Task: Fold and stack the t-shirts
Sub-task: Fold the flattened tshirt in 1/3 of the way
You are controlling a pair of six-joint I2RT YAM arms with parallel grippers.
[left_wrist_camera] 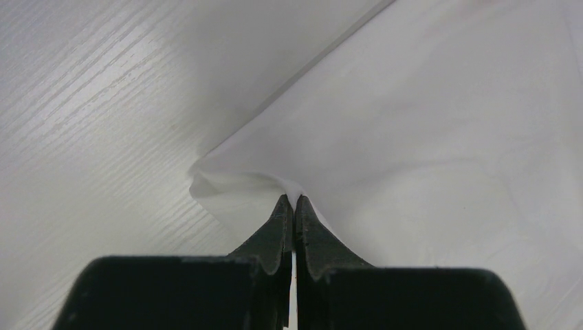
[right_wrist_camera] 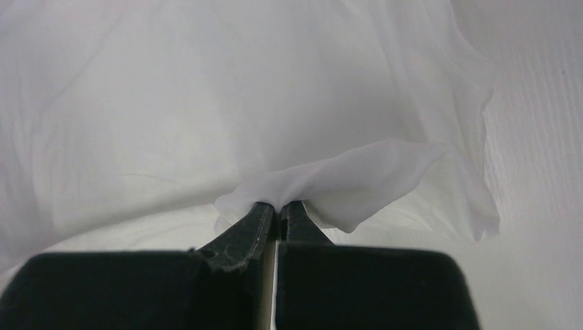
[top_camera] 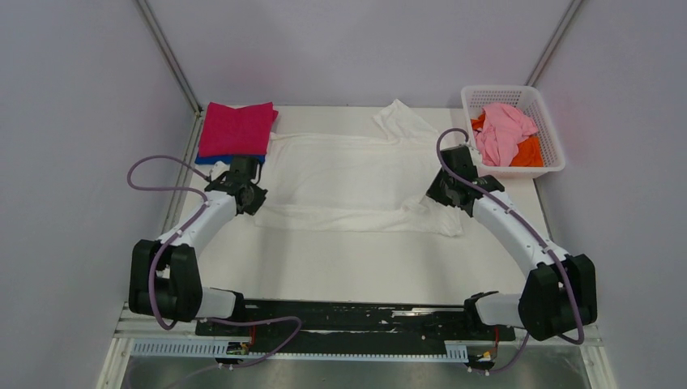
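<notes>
A white t-shirt (top_camera: 348, 178) lies spread across the middle of the table, its plain side up, one sleeve (top_camera: 401, 120) pointing to the back. My left gripper (top_camera: 258, 180) is shut on its left edge; the left wrist view shows the white cloth (left_wrist_camera: 426, 137) pinched between the fingertips (left_wrist_camera: 283, 210). My right gripper (top_camera: 432, 188) is shut on the shirt's right side, a fold of cloth (right_wrist_camera: 344, 179) bunched at its tips. A folded magenta t-shirt (top_camera: 237, 127) lies on a folded blue one (top_camera: 212, 160) at the back left.
A white lattice basket (top_camera: 471, 105) at the back right holds a pale pink t-shirt (top_camera: 502, 130) and an orange one (top_camera: 528, 152). Purple-grey walls close in the table on three sides. The arm bases stand at the near edge.
</notes>
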